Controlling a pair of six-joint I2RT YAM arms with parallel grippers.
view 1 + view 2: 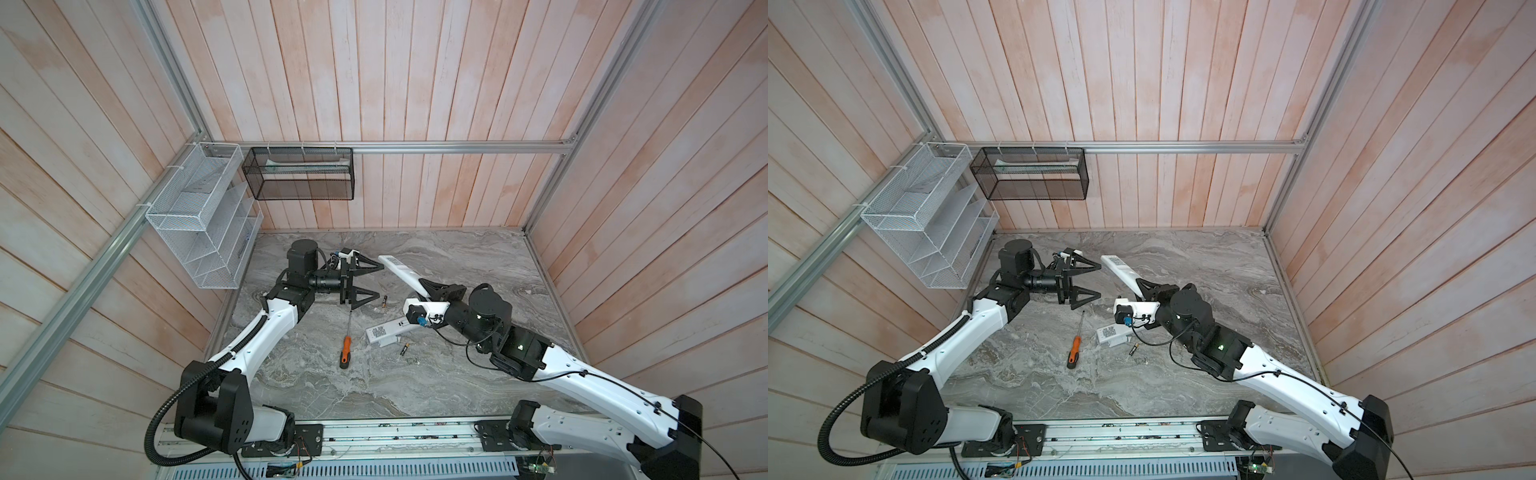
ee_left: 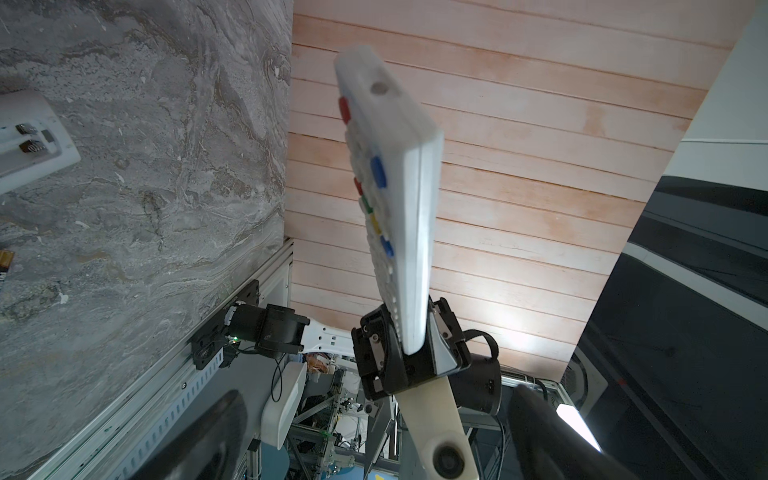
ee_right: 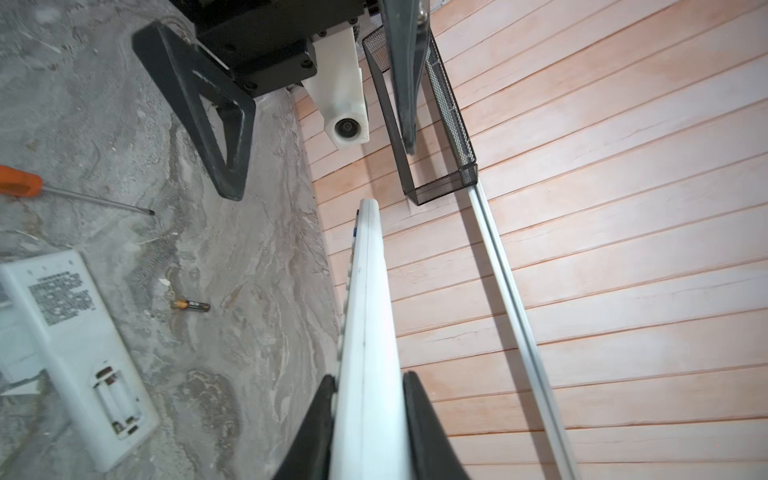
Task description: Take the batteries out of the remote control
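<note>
I have the left gripper [image 1: 380, 282] spread wide with nothing between its jaws, hovering just left of centre in both top views. The right gripper [image 3: 369, 376] is pinched on one end of a white remote [image 1: 399, 270]. The remote is lifted clear of the marble table [image 1: 457, 374] and slants toward the upper left, its free end near the left gripper but not touching it. A second remote [image 3: 70, 345] lies back-up on the table at the lower left of the right wrist view, its battery compartment [image 3: 118, 399] uncovered. Two batteries lie loose on the table. The upper battery [image 1: 384, 301] is just right of the left gripper's lower finger, and the lower battery [image 1: 404, 348] is just right of the second remote. An orange-handled screwdriver [image 1: 345, 353] lies below the left gripper.
</note>
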